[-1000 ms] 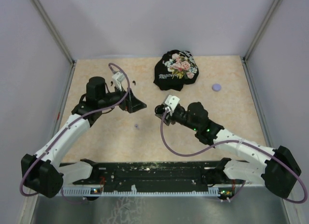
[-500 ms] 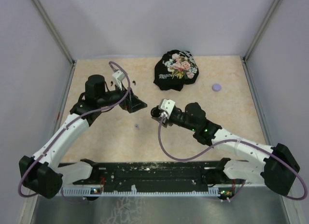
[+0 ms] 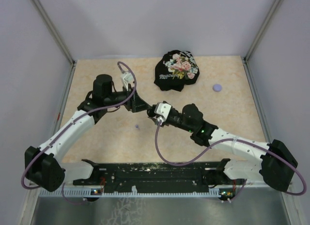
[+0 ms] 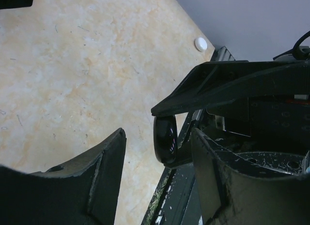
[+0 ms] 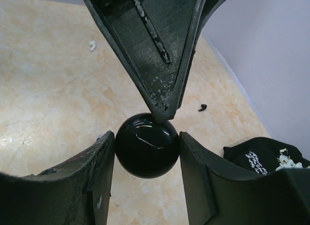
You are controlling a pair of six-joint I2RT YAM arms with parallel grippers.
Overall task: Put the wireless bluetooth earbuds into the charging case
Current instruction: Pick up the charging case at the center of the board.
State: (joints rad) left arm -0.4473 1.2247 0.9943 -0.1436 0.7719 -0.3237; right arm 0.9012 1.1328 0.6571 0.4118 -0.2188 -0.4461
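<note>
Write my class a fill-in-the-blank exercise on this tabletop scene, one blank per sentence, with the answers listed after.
1. The right gripper is shut on a glossy round charging case whose colour is ____.
2. In the top view, the lavender puck lies to the ____ of the black cloth.
3. That cloth is printed with ____.

Missing words: black; right; flowers.
</note>
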